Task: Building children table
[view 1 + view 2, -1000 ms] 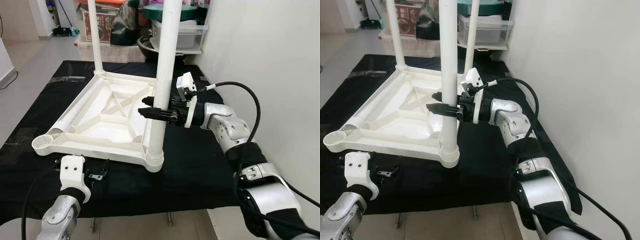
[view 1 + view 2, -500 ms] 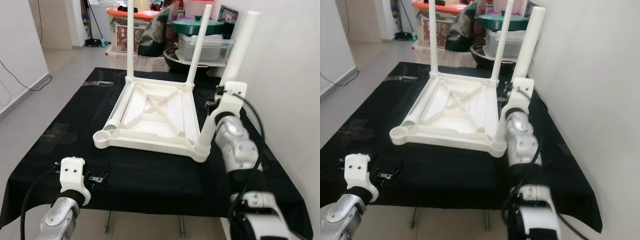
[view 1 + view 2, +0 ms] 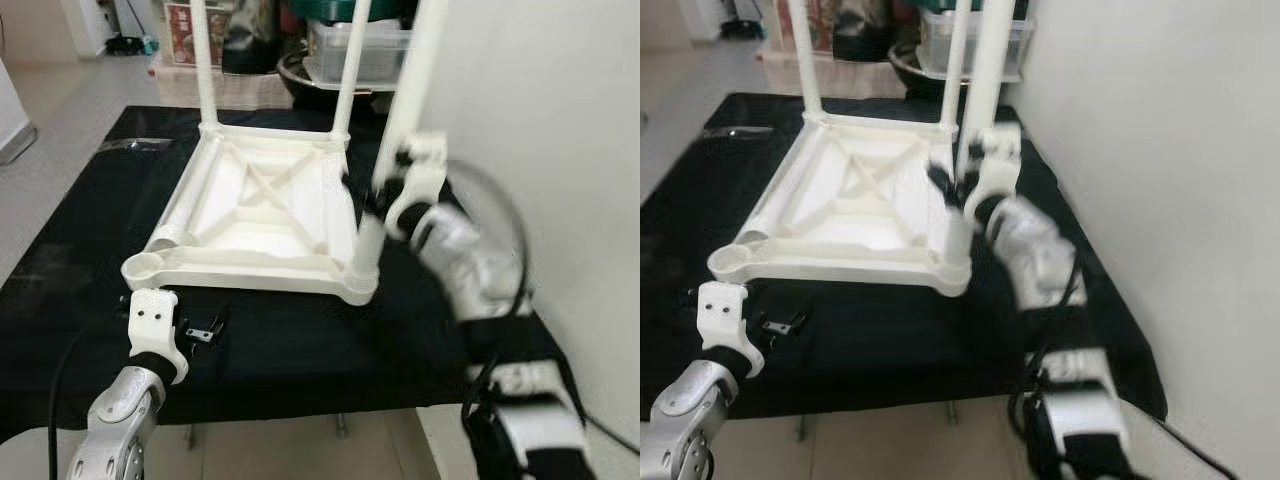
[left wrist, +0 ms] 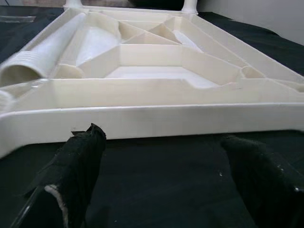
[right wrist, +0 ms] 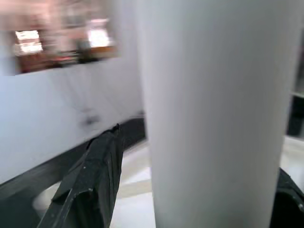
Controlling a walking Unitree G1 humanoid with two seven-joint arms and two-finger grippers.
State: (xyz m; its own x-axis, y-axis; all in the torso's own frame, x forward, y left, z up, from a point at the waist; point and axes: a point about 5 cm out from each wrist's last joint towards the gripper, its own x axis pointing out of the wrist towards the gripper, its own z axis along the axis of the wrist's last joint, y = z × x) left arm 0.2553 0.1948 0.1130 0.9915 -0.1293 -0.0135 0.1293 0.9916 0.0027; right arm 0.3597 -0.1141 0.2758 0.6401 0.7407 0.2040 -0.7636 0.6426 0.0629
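Note:
A white plastic children's table (image 3: 265, 205) lies upside down on the black cloth (image 3: 300, 350). Three white legs stand in its corners: far left (image 3: 205, 70), far right (image 3: 347, 80) and near right (image 3: 395, 160). A loose leg (image 3: 178, 212) lies inside the frame along its left side, beside the bare near-left socket (image 3: 140, 267). My right gripper (image 3: 368, 200) is blurred and open around the near-right leg (image 5: 213, 118), one finger (image 5: 90, 185) on each side. My left gripper (image 3: 200, 330) hovers open over the cloth before the table's front rim (image 4: 156, 121).
A white wall (image 3: 560, 120) runs close along the right side. Storage boxes and pots (image 3: 350, 45) crowd the floor behind the far edge. The cloth-covered surface ends just in front of me, with grey floor (image 3: 60, 100) to the left.
The camera has swung, shifting the whole scene. My right arm stays at the near-right leg and is now blurred by motion. My left gripper holds its place, open.

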